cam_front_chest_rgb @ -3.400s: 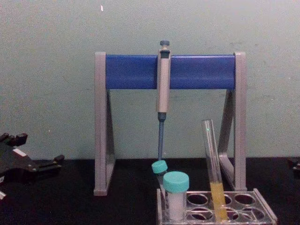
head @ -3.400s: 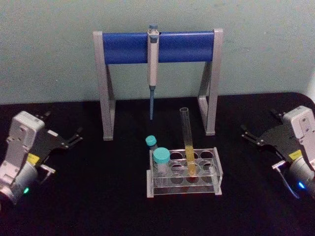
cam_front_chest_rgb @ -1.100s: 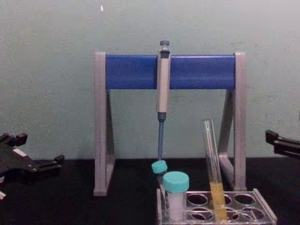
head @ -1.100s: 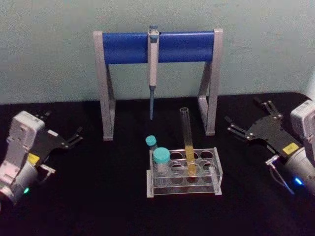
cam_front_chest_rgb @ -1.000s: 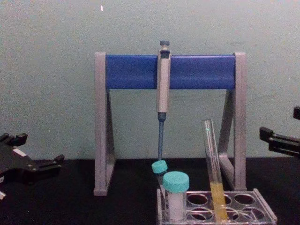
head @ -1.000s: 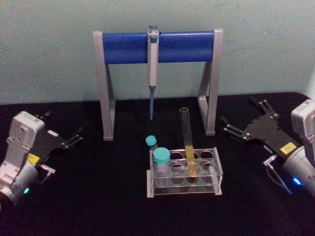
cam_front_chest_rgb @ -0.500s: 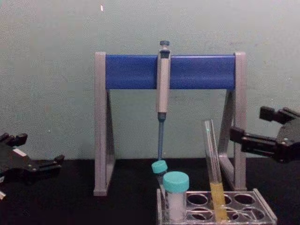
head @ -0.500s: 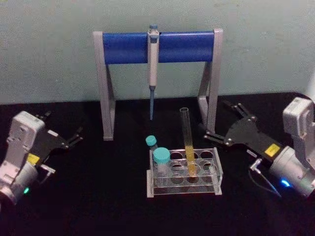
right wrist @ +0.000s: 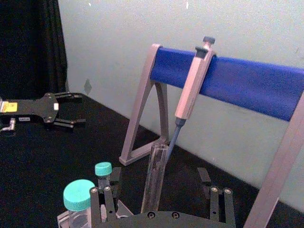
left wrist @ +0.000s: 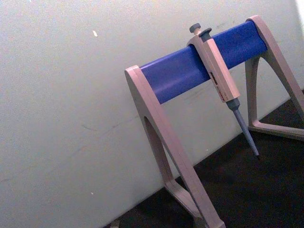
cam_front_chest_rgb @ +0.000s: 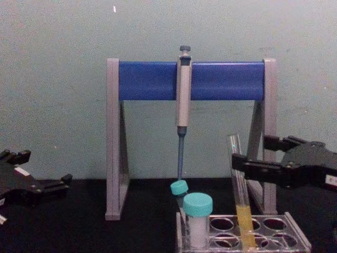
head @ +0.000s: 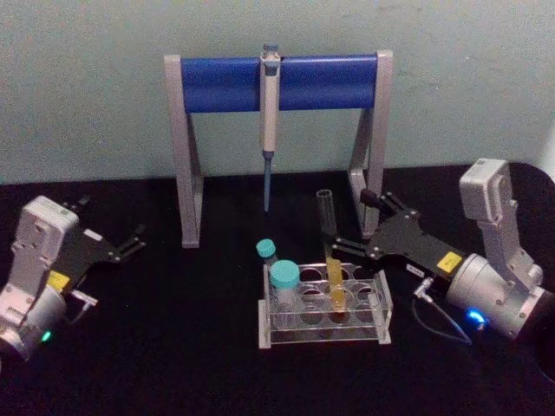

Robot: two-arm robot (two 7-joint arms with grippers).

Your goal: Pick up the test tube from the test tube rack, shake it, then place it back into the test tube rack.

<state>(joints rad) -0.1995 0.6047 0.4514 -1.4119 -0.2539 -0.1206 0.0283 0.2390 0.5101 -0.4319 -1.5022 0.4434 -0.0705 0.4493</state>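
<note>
The test tube (head: 329, 227) is a tall clear glass tube with yellow-orange liquid low down. It stands upright in a back hole of the clear test tube rack (head: 382, 305). My right gripper (head: 349, 220) has come in from the right and is open, its fingertips just short of the tube's upper part. In the right wrist view the tube (right wrist: 155, 183) stands in line with the gap of the right gripper (right wrist: 159, 176) with space on both sides. The chest view shows the right gripper (cam_front_chest_rgb: 250, 151) level with the upper tube (cam_front_chest_rgb: 239, 190). My left gripper (head: 113, 221) rests open at the far left.
Two teal-capped vials (head: 284, 279) stand in the rack's left end. Just behind the rack is the grey-and-blue pipette stand (head: 225, 83), with a pipette (head: 269, 113) hanging from it. Its right leg (head: 371, 182) is close behind my right gripper. Black tabletop lies on both sides of the rack.
My right gripper has moved left from the table's right side and now is just short of the test tube's upper part. The tube, the rack and the left arm have not moved.
</note>
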